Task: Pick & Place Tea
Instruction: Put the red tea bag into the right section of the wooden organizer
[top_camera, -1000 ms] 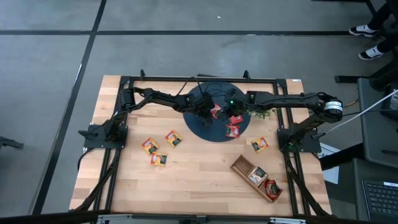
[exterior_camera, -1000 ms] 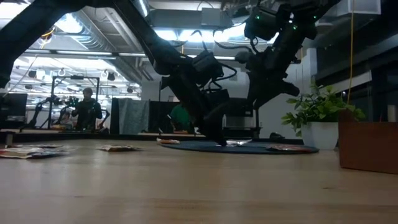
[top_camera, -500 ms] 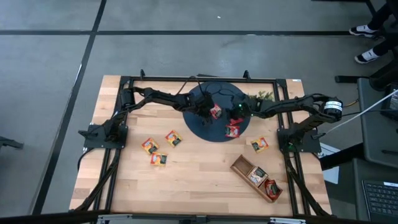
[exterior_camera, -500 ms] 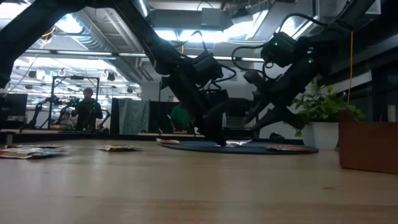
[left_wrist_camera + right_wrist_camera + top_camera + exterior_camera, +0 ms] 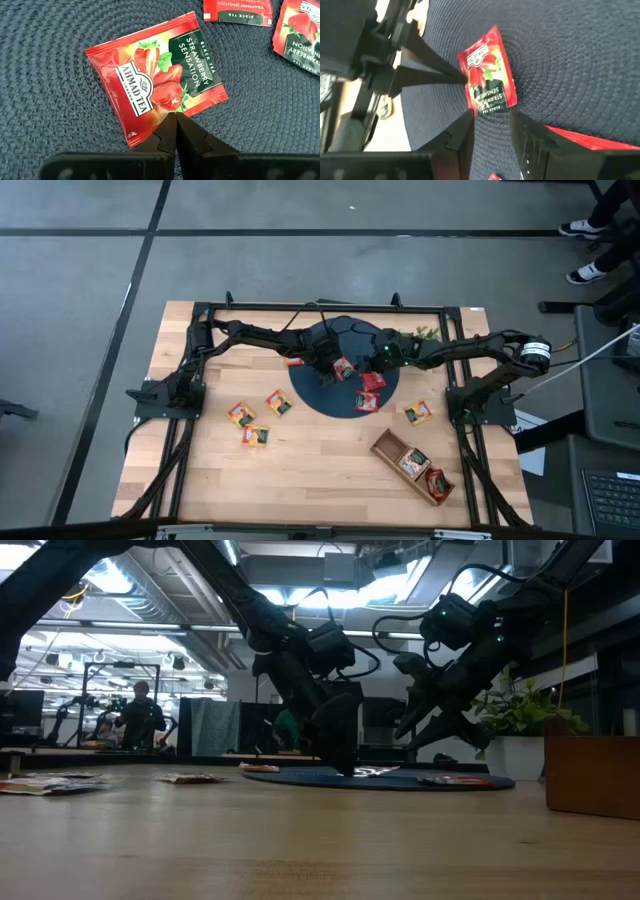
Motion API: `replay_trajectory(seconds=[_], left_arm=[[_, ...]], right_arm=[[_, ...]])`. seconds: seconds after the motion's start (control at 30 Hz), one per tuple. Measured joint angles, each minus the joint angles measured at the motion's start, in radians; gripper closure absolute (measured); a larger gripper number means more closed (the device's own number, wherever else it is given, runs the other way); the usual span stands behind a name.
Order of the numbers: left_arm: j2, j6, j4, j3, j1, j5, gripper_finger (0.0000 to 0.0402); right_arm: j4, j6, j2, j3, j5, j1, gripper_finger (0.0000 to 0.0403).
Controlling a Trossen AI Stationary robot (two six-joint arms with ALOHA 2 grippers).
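A red strawberry tea packet (image 5: pixel 155 90) lies flat on the dark round woven mat (image 5: pixel 320 395) at the table's far middle. My left gripper (image 5: pixel 175 119) is shut, with its tips on that packet. My right gripper (image 5: pixel 492 122) is open and hangs low over the mat from the right. Its fingers stand to either side of the same packet's (image 5: pixel 487 80) dark green end, short of it. Two more red packets (image 5: pixel 372 380) (image 5: pixel 367 402) lie on the mat. Several orange-yellow packets (image 5: pixel 255 420) lie on the bare wood. My left gripper's shut fingertips rest on the red packet's edge (image 5: pixel 170 111), about midway along it. They come slanting down from the table's left. The packet lies flat on the mat under them.
A long wooden tray (image 5: pixel 412 467) with packets in it lies at the near right. Another orange-yellow packet (image 5: pixel 417 412) lies between it and the mat. A small green plant (image 5: pixel 418 334) stands at the far right. Black frame rails (image 5: pixel 190 450) run along both sides.
My right gripper has come down toward the mat and tipped forward, and now hangs low beside the red packet. The mat, with its three red packets, has slid a little toward the near left, with my left gripper's tips on the packet.
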Motion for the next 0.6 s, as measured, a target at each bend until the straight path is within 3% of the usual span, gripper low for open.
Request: replay_trajectory(seconds=[0.2,0.6], left_arm=[[-0.004,0.013,-0.067,-0.001,-0.001,0.097,0.0399],[-0.009,0.006,-0.083,-0.001,-0.046,0.066,0.0398]], right_arm=[[0.006,-0.001,0.0,0.0,-0.054,0.02,0.0277],[-0.003,0.003,0.0,0.0,-0.092,0.061,0.0277]])
